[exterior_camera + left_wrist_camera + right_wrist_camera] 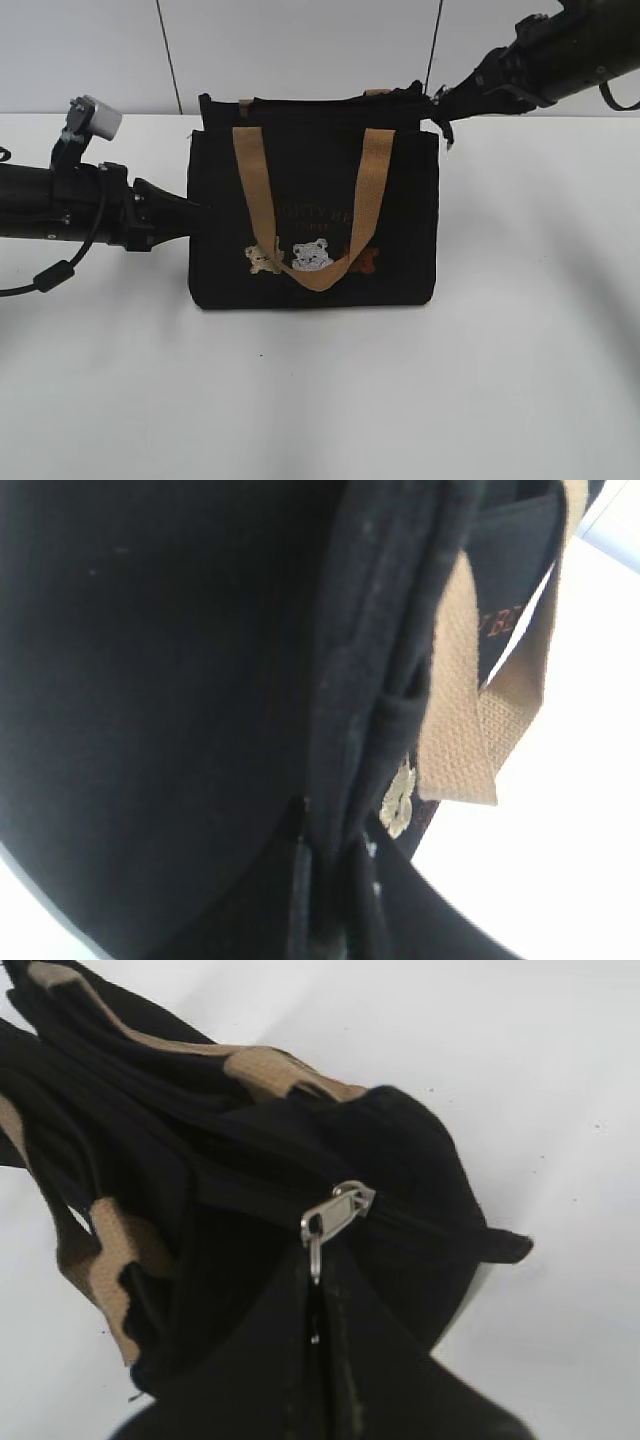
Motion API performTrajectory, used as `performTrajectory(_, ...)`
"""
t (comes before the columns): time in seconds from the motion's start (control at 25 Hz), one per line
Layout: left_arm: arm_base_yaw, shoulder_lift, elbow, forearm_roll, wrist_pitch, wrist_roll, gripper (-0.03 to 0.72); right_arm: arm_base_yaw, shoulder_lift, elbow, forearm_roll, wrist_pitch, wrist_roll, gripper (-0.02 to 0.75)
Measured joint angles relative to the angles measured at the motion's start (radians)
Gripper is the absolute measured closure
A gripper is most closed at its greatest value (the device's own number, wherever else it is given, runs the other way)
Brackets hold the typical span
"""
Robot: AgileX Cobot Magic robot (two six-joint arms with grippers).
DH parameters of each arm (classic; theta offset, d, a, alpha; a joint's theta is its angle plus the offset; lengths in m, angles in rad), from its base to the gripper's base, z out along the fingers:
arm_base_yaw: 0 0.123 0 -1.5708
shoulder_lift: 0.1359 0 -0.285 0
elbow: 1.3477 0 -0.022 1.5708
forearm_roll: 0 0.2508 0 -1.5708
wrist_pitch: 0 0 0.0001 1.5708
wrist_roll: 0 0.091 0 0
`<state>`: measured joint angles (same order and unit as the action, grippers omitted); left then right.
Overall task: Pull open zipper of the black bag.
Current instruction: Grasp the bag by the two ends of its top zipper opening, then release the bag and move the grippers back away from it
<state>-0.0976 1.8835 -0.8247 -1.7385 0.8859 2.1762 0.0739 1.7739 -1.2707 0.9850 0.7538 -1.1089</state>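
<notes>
White bench (320,400), bare matte top; pale panelled wall (300,50) behind with dark vertical seams.

The black bag (410,250) stands upright mid-bench, boxy, front face toward the exterior camera. Two tan webbing straps: front strap (312,270) hangs down in a loop over the front panel, past faint lettering and three small bear patches (310,257) low on the face. Rear strap shows only as a tan bit at the top edge.

Left hand (185,215) comes in level from the left, fingertips at the bag's left side panel. In the left wrist view its narrow-set fingers (300,890) pinch a fold of black fabric at the side seam; the tan strap hangs just beside.

Right hand (440,115) reaches down at a slant from upper right to the bag's top right corner. In the right wrist view the zipper (335,1212), silver pull tab on the black zip line, sits at the bag's end; the fingers (290,1360) are closed tight on the tab's lower tip.
</notes>
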Motion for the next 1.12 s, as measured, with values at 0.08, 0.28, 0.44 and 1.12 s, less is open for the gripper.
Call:
performTrajectory(0.08,0.0,0.0,0.0,0.001,0.0,0.0,0.655,-0.014,0.0,0.0,-0.002,0.004,0.001,0.753)
performTrajectory(0.28,0.0,0.0,0.0,0.002,-0.002,0.0,0.655,-0.015,0.0,0.0,-0.003,0.037,0.002,0.743)
performTrajectory(0.44,0.0,-0.001,0.0,0.002,-0.004,-0.005,0.573,-0.015,-0.011,0.0,-0.004,0.056,0.004,0.544)
performTrajectory(1.12,0.0,-0.396,0.0,0.519,-0.206,-0.728,0.102,0.011,-0.26,0.13,-0.233,0.112,0.123,0.267)
